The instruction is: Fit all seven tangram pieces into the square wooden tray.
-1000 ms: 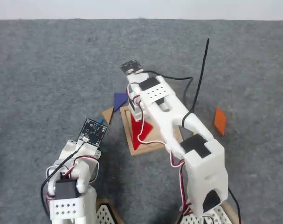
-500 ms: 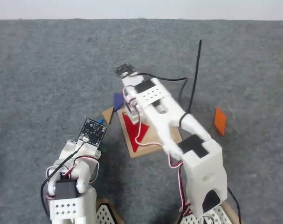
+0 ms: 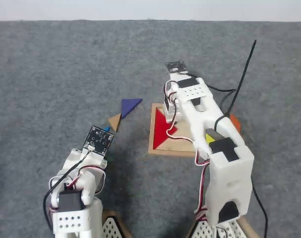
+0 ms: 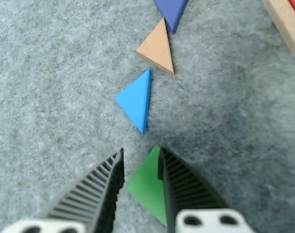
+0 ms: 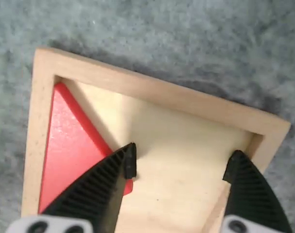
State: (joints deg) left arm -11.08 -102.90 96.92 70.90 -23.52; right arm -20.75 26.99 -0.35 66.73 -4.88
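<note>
Parts of the layout are hidden from me: the right arm (image 3: 204, 118) lies across the tray (image 3: 165, 151), covering its side away from the left arm (image 3: 76, 198), and the orange piece (image 3: 234, 122) and yellow piece (image 3: 210, 138) beyond that side show as slivers, so I cannot tell their shapes or whether the yellow one touches the tray. I count seven pieces and one tray. Inside the tray lies one piece, the red triangle (image 3: 161, 128), along the wall nearest the left arm. On the desk (image 3: 66, 64), on that same side of the tray, sit the dark blue triangle (image 3: 130, 105), tan triangle (image 3: 115, 121), light blue triangle (image 4: 136, 99) and green square (image 4: 147, 187), each farther from the tray than the last. The right hand (image 5: 182, 162) hangs over the tray, spread wide, holding nothing. The left hand (image 4: 140, 158) is parted narrowly above the green square's edge, gripping nothing.
</note>
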